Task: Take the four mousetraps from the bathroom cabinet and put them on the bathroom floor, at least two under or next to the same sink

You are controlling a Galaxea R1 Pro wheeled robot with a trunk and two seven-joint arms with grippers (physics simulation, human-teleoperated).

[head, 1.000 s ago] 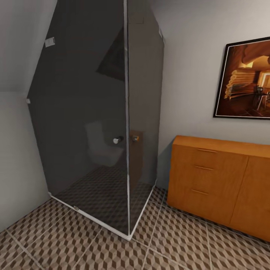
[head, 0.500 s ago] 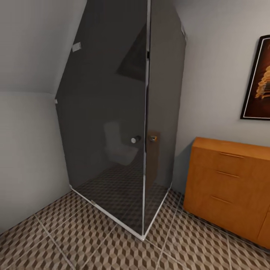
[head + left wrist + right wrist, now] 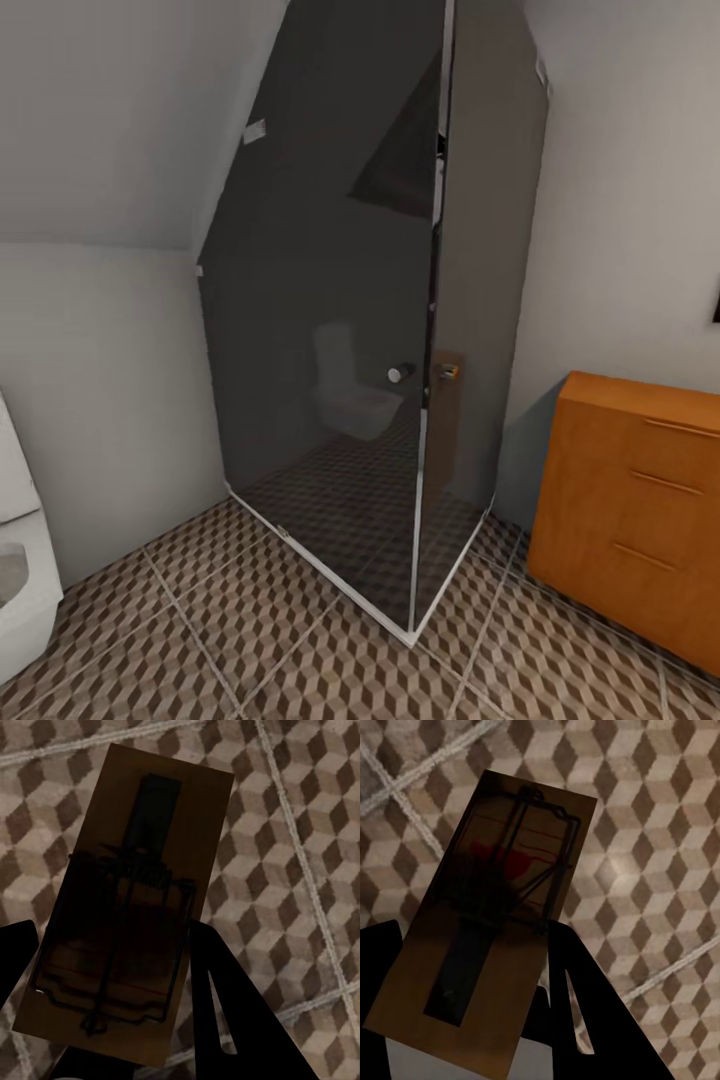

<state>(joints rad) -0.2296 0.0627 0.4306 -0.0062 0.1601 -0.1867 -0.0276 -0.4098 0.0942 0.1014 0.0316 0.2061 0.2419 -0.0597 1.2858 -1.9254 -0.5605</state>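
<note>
In the left wrist view a mousetrap (image 3: 127, 907), a tan board with dark wire, sits between the black fingers (image 3: 225, 1012) of my left gripper (image 3: 112, 967), which is shut on it above the cube-patterned floor (image 3: 300, 810). The right wrist view shows another mousetrap (image 3: 495, 915) with a red spot, and my right gripper (image 3: 465, 982) is shut on it over the same tiles (image 3: 660, 832). The orange-brown cabinet (image 3: 640, 510) stands at the right of the head view, its drawers closed. The bathroom floor (image 3: 250, 640) spreads across the foreground.
A dark glass shower enclosure (image 3: 370, 330) fills the corner, its white base frame (image 3: 330, 580) jutting toward me. A white toilet (image 3: 20, 580) shows at the left edge. Grey walls and a sloped ceiling close the room behind.
The head view has swung left: the shower and cabinet slid right in the picture, the wall painting left the frame, and the white toilet came in at the left edge.
</note>
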